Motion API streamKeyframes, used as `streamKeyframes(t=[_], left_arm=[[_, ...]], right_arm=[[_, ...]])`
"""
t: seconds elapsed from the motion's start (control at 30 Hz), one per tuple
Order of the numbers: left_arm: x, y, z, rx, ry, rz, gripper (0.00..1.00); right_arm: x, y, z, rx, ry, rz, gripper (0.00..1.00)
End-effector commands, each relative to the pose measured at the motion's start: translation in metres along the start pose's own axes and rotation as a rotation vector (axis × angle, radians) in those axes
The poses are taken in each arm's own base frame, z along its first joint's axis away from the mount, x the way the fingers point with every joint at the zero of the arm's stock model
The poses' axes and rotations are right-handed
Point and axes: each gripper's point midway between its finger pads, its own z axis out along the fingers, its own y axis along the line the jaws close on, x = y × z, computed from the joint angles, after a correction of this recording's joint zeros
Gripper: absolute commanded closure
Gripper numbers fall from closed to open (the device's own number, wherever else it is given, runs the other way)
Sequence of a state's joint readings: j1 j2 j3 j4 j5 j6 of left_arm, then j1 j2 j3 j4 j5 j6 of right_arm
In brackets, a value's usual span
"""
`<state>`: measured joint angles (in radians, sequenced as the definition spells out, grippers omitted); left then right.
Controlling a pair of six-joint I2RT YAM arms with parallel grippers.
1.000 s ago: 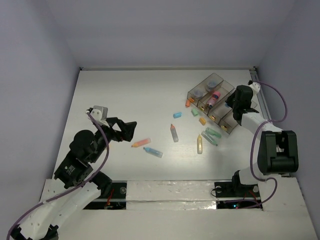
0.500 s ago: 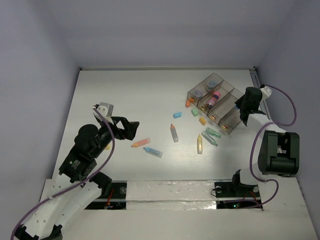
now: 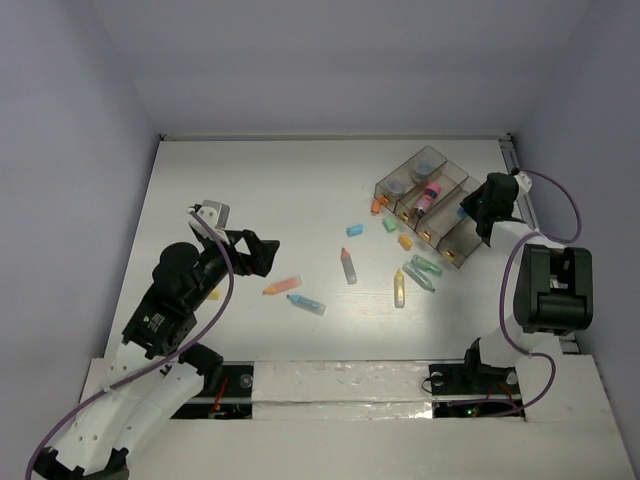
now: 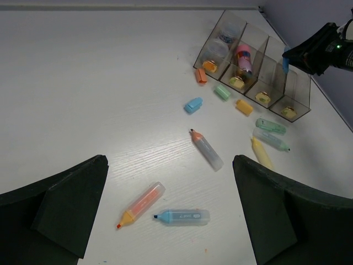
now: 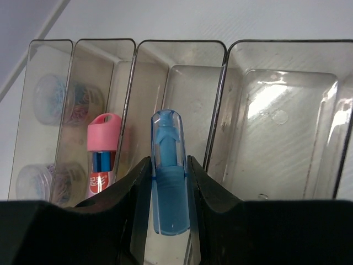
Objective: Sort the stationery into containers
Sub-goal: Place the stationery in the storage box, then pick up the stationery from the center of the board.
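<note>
My right gripper (image 5: 168,171) was clenched on a blue marker (image 5: 167,135), cap end pointing away from me. It hung over the tray (image 5: 225,55), above the third slot counting from the tubs (image 5: 47,99), close to that slot's right wall. The second slot held a pink marker (image 5: 102,152); the fourth looked bare. Step in hand, as I read it: dropping this marker into a slot. Next move called for lowering a little, keeping the barrel along the slot and off the thin divider, then letting go. My left gripper (image 3: 262,252) was spread wide and held nothing, aimed at an orange marker (image 4: 141,204) and a loose blue marker (image 4: 182,216) lying just beside each other, likely its next picks. More markers and small caps lay scattered between those and the tray's near end, including a yellow marker (image 4: 262,153), so much sorting was left. Room: the tray sat near the right edge of the table (image 3: 250,180), so my right arm had little space on that side; the left arm had open tabletop around it.
</note>
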<state>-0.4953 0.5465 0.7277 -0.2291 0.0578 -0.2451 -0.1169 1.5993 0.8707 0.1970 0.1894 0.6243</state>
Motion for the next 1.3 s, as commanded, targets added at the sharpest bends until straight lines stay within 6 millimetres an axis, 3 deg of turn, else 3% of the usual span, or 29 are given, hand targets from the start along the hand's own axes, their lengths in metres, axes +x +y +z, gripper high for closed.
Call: streamKeyframes(t=[0.0,0.13,0.4,0.63,0.73,0.83,0.87,0.93,1.0,1.03,1.1,1.13,1.2,1.23,1.27], left_arm=[[-0.006,-0.002,0.006,0.015,-0.023,0.009,0.04],[-0.003,0.000,0.012,0.009,-0.001,0.005,0.05],[0.008,-0.007,0.023,0.053,0.055,-0.004,0.10],[0.010,-0.017,0.026,0.101,0.063,-0.063,0.17],[0.015,-0.021,0.033,0.103,0.081,-0.114,0.21],[0.028,-0.037,0.042,0.125,0.131,-0.140,0.25],[0.032,-0.045,0.044,0.120,0.138,-0.133,0.27],[0.039,-0.056,0.051,0.111,0.151,-0.142,0.31],[0.044,-0.062,0.060,0.071,0.143,-0.141,0.37],[0.057,-0.079,0.068,0.096,0.183,-0.133,0.38],[0.064,-0.091,0.080,0.075,0.192,-0.107,0.40],[0.085,-0.105,0.090,0.084,0.238,-0.062,0.40],[0.077,-0.127,0.106,0.115,0.200,0.005,0.41],[0.097,-0.132,0.121,0.119,0.238,0.064,0.41],[0.086,-0.151,0.131,0.180,0.191,0.139,0.41]], right_arm=[[-0.025,0.030,0.005,-0.098,-0.060,0.056,0.83],[-0.025,0.037,0.007,-0.124,-0.047,0.073,0.77],[-0.032,0.043,-0.004,-0.161,-0.070,0.069,0.32],[-0.038,0.060,-0.025,-0.256,-0.063,0.073,0.28],[-0.033,0.082,-0.046,-0.346,-0.045,0.062,0.34],[-0.024,0.110,-0.083,-0.462,-0.049,0.024,0.65],[-0.026,0.116,-0.099,-0.494,-0.062,0.006,0.83],[-0.017,0.123,-0.116,-0.523,-0.048,-0.023,0.98],[-0.004,0.131,-0.140,-0.571,-0.035,-0.057,1.00],[0.000,0.130,-0.146,-0.575,-0.032,-0.070,1.00],[0.003,0.120,-0.162,-0.575,-0.039,-0.102,1.00],[0.001,0.117,-0.168,-0.575,-0.047,-0.111,1.00],[-0.010,0.108,-0.191,-0.581,-0.093,-0.124,1.00],[-0.015,0.108,-0.200,-0.593,-0.111,-0.125,1.00],[-0.019,0.107,-0.210,-0.607,-0.124,-0.125,1.00]])
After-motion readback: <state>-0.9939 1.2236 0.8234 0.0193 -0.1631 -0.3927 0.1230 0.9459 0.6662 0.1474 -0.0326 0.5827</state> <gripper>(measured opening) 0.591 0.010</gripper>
